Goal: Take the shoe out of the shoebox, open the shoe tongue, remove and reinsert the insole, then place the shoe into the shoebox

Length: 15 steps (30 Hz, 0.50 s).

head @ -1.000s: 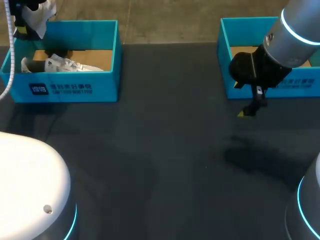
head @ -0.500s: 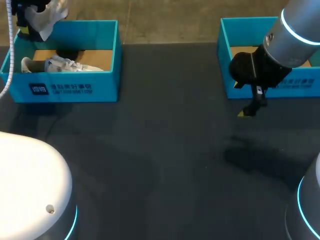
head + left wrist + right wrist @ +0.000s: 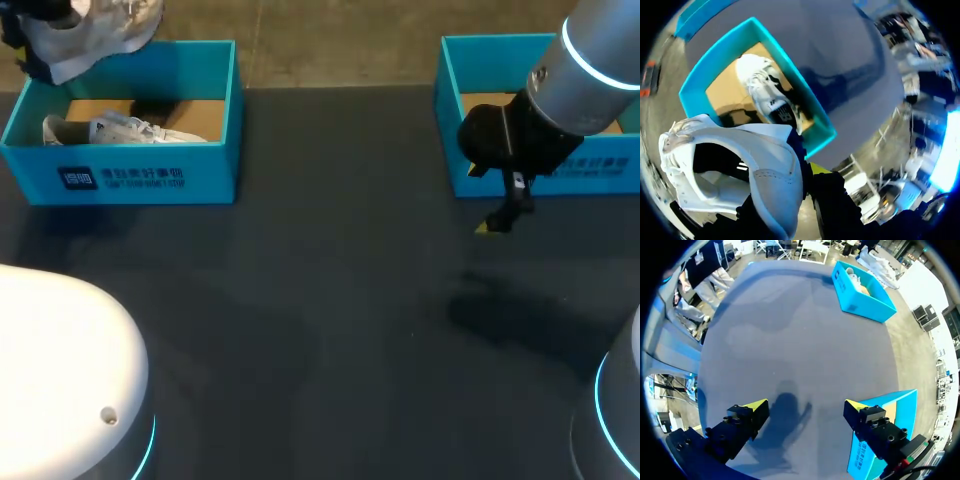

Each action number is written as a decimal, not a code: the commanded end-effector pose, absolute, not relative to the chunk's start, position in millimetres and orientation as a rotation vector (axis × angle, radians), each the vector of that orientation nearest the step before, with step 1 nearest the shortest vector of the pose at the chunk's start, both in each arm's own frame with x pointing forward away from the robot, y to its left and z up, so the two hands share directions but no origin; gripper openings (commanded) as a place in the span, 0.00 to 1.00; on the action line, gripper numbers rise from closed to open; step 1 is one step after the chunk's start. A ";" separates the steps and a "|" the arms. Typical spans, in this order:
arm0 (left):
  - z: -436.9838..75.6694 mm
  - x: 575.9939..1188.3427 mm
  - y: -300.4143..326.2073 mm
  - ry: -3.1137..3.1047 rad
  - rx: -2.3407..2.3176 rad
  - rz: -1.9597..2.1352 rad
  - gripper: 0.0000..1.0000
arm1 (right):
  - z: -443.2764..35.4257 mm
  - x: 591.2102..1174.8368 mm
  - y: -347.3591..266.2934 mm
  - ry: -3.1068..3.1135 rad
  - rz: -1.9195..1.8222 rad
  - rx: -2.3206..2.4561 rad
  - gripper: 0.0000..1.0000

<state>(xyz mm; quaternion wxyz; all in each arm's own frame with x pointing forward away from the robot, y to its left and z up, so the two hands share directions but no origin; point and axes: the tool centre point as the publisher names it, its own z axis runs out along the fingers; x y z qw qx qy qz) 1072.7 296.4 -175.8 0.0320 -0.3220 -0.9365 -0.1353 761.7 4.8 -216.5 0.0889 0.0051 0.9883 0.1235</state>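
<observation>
Hanging in the air over the far left corner of the left shoebox (image 3: 150,165), the white shoe (image 3: 95,30) is clear of the cardboard floor and tilted, its opening turned toward the wrist camera. The left hand (image 3: 805,175) is pinching the shoe (image 3: 755,165) at its heel end, one finger inside the collar and one outside, with a yellow tip showing against the white wall. Under it, a second shoe (image 3: 120,130) sits upright in the box, toe toward the box's right wall. Well apart, across the dark surface (image 3: 330,300), the right hand (image 3: 497,222) hovers just in front of the other blue box (image 3: 600,172); its two yellow-tipped fingers are spread wide with nothing between them (image 3: 807,407), and its shadow falls on the surface below
</observation>
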 end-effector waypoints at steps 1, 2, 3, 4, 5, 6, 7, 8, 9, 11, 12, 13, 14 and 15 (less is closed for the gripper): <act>-171.1 1098.0 309.7 -2.515 -1.525 -0.350 0.00 | -217.8 761.8 5.8 2.940 0.364 0.017 1.00; -170.2 1098.0 311.9 -2.478 -1.587 -0.354 0.00 | -217.8 761.8 5.8 2.940 0.364 0.017 1.00; -168.6 1097.6 313.9 -2.434 -1.661 -0.350 0.00 | -217.8 761.8 5.8 2.940 0.364 0.017 1.00; -166.2 1097.3 315.9 -2.398 -1.737 -0.313 0.00 | -217.8 761.8 5.8 2.940 0.364 0.017 1.00; -165.3 1097.4 316.4 -2.361 -1.786 -0.274 0.00 | -217.8 761.8 5.8 2.940 0.364 0.017 1.00; -164.6 1098.1 316.8 -2.348 -1.818 -0.253 0.00 | -217.8 761.8 5.8 2.940 0.364 0.017 1.00; -163.5 1099.6 318.2 -2.345 -1.827 -0.249 0.00 | -217.8 761.8 5.8 2.940 0.364 0.017 1.00; -162.0 1103.4 320.7 -2.336 -1.829 -0.246 0.00 | -217.8 761.8 5.8 2.940 0.364 0.017 1.00; -161.2 1106.5 322.0 -2.345 -1.826 -0.261 0.00 | -217.8 761.8 5.8 2.940 0.364 0.017 1.00; -161.2 1106.5 322.0 -2.345 -1.826 -0.261 0.00 | -217.8 761.8 5.8 2.940 0.364 0.017 1.00; -161.2 1106.5 322.0 -2.345 -1.826 -0.261 0.00 | -217.8 761.8 5.8 2.940 0.364 0.017 1.00; -161.2 1106.5 322.0 -2.345 -1.826 -0.261 0.00 | -217.8 761.8 5.8 2.940 0.364 0.017 1.00; -161.2 1106.5 322.0 -2.345 -1.826 -0.261 0.00 | -217.8 761.8 5.8 2.940 0.364 0.017 1.00; -161.2 1106.5 322.0 -2.345 -1.826 -0.261 0.00 | -217.8 761.8 5.8 2.940 0.364 0.017 1.00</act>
